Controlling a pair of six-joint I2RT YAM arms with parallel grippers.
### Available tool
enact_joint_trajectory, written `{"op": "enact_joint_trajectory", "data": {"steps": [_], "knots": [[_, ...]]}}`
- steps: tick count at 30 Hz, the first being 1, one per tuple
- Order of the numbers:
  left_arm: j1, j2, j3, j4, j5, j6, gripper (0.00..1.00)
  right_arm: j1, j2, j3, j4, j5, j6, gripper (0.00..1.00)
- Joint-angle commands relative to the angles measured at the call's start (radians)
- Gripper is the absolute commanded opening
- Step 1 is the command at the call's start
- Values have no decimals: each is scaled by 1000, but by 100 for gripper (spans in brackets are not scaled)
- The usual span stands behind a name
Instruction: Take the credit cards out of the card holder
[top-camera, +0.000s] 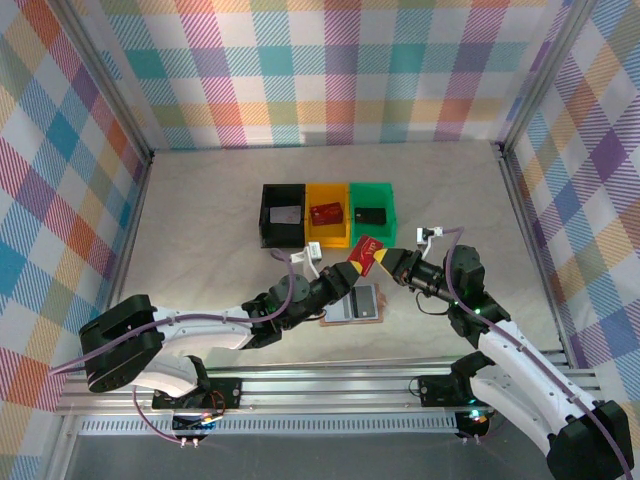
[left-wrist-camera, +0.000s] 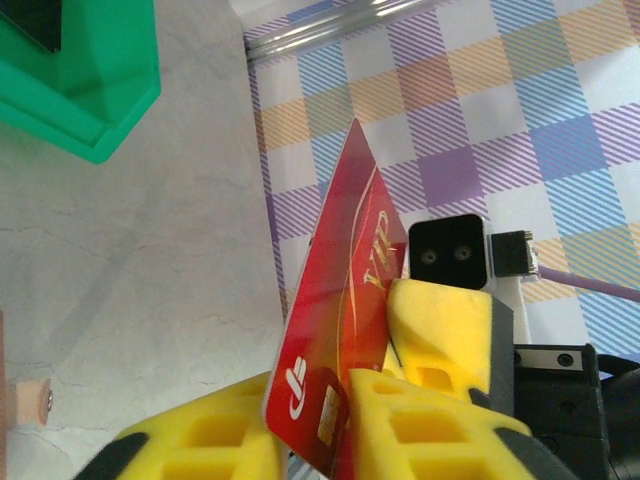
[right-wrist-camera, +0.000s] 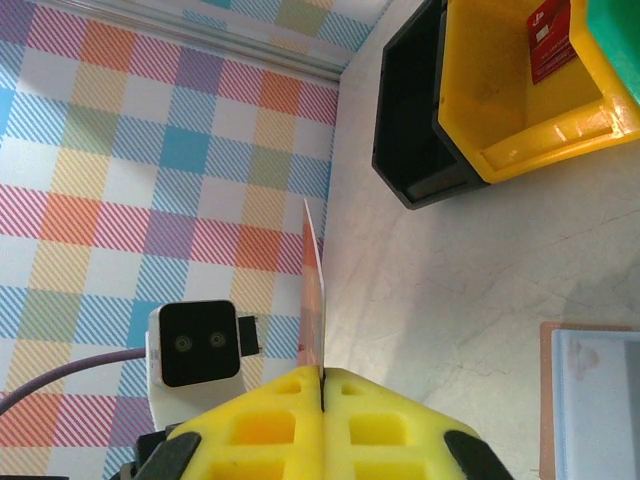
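So right now my right claw (right-wrist-camera: 322, 378) is clamped flat on a red credit card (left-wrist-camera: 340, 330). From the right wrist view the card shows edge-on, pinched right where the two yellow fingers meet, no gap at all. The card is up in the air, off the surface (top-camera: 200, 220), standing on its edge and tilted a bit, with "VIP" across the face.

My left claw (left-wrist-camera: 312, 390) is narrow, one finger on each side of the card's lower corner. The card sits slanted between them rather than flat against the pads, so honestly I can't tell if that claw is actually gripping or just sitting around it. Both claws meet tip to tip over the middle of the surface, just in front of the bins.

The card holder (top-camera: 355, 305) lies spread open on the surface, right under and slightly nearer than the two claws, pale inner panels facing up.

Behind it there's a row of three bins touching side by side: black bin (top-camera: 283, 239) with a grey card (top-camera: 285, 214) in it, yellow bin (top-camera: 326, 239) with a second red card (top-camera: 326, 213), and green bin (top-camera: 372, 237) with a dark card (top-camera: 370, 214).
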Motion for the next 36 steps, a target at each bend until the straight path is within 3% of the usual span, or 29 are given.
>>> {"op": "enact_joint_trajectory", "data": {"steps": [1,10,16,20,24,31,36], "knots": [[-11,-9,18,54,-42,-9,19,13,-19,-14,22,-18,8,0],[-10,-26,27,2,-73,-11,0,16,-23,-12,-4,-21,-6,0],[-2,-41,27,-38,-86,-18,0,16,-33,-6,-45,-19,-32,0],[9,-55,33,-74,-84,-18,0,17,-32,18,-119,-12,-63,10],[40,-84,51,-184,-61,-18,0,16,-19,66,-227,-2,-130,37],[178,-152,211,-677,129,96,0,11,-12,179,-473,85,-315,66],[313,-154,366,-1040,246,313,0,6,-8,225,-546,111,-404,72]]}}
